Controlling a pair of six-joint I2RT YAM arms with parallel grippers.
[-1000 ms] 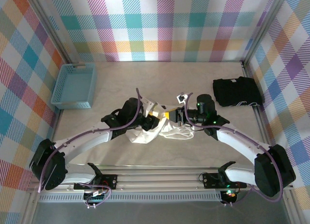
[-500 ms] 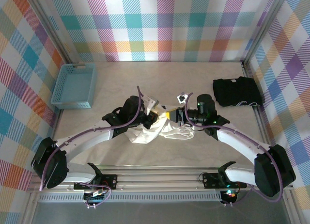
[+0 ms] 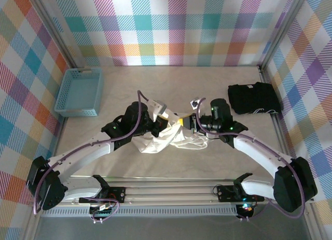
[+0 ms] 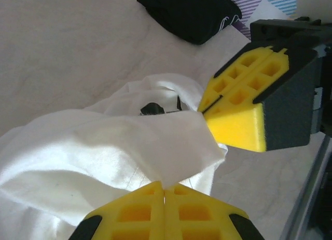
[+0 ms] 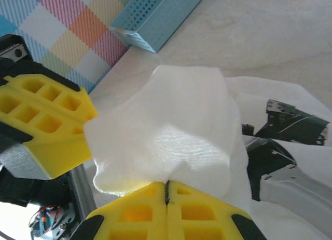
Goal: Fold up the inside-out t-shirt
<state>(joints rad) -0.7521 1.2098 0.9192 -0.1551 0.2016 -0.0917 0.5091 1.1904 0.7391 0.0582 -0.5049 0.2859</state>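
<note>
Left claw (image 4: 165, 188) and right claw (image 5: 167, 185) both clamped shut on the inside-out t-shirt (image 3: 155, 141), mid desk (image 3: 171, 89)!
Tips nearly meet, each pinching a white fold; two arms cover much of the bunched cloth from above, its outline hard to read. One blue basket (image 3: 75, 112) sits far left, one black folded garment (image 3: 253, 98) far right, both well apart from it.

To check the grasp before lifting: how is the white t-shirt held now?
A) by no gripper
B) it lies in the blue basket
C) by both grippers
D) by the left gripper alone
C: the left gripper and the right gripper are each shut on a fold of the white t-shirt.
</note>
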